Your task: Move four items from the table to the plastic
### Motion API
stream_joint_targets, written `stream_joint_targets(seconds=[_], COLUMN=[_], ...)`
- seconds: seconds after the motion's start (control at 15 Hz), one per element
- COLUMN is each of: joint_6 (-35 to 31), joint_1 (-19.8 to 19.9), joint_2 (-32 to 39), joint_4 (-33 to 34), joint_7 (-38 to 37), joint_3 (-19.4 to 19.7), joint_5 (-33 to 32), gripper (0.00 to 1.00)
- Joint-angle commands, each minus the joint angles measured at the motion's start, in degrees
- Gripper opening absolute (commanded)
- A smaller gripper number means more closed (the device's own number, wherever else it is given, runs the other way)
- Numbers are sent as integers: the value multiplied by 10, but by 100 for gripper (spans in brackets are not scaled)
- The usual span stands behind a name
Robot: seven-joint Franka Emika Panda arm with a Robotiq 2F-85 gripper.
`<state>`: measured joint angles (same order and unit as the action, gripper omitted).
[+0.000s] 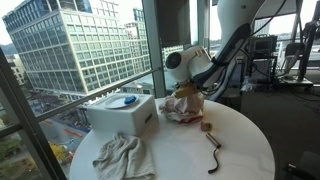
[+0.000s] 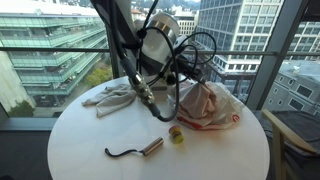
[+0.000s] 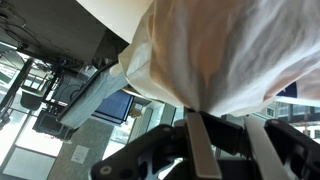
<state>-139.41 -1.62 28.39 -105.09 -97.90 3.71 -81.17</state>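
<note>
The plastic bag (image 2: 207, 106), white with red print, lies crumpled on the round white table (image 2: 230, 160); it also shows in an exterior view (image 1: 183, 106). My gripper (image 1: 184, 88) hangs at the bag's edge, also in an exterior view (image 2: 200, 79). In the wrist view the bag (image 3: 230, 50) fills the upper right part of the frame and touches my fingertips (image 3: 232, 125). The fingers are almost shut, with only a narrow gap between them. On the table lie a small yellow item (image 2: 176, 134), a black tool with a copper-coloured handle (image 2: 135, 151) and a white cloth (image 2: 113, 98).
A white box with a blue item on top (image 1: 122, 112) stands near the window side of the table (image 1: 240, 145). Glass windows surround the table. Monitors and equipment stand behind in an exterior view (image 1: 265, 50). The robot's cables (image 2: 195, 55) loop above the bag.
</note>
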Motion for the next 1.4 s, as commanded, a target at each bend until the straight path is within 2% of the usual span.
stream_joint_targets(seconds=[0.0, 0.2, 0.27, 0.33, 0.67, 0.8, 0.93, 1.13, 1.33], joint_6=[-4, -3, -2, -8, -14, -17, -30, -53, -111], joint_1=[12, 20, 21, 19, 16, 31, 50, 59, 65], joint_2=[86, 114, 114, 99, -17, -77, -135, -202, -220], joint_4=[64, 77, 75, 64, -13, -67, -136, -237, -314], joint_7=[-30, -27, -25, -30, -30, 21, 107, 211, 299], joint_3=[7, 5, 5, 6, -2, -18, -33, -29, -18], joint_5=[-38, -35, -33, -42, -56, 2, 97, 205, 291], gripper=[1, 1, 29, 30, 66, 81, 97, 100, 100])
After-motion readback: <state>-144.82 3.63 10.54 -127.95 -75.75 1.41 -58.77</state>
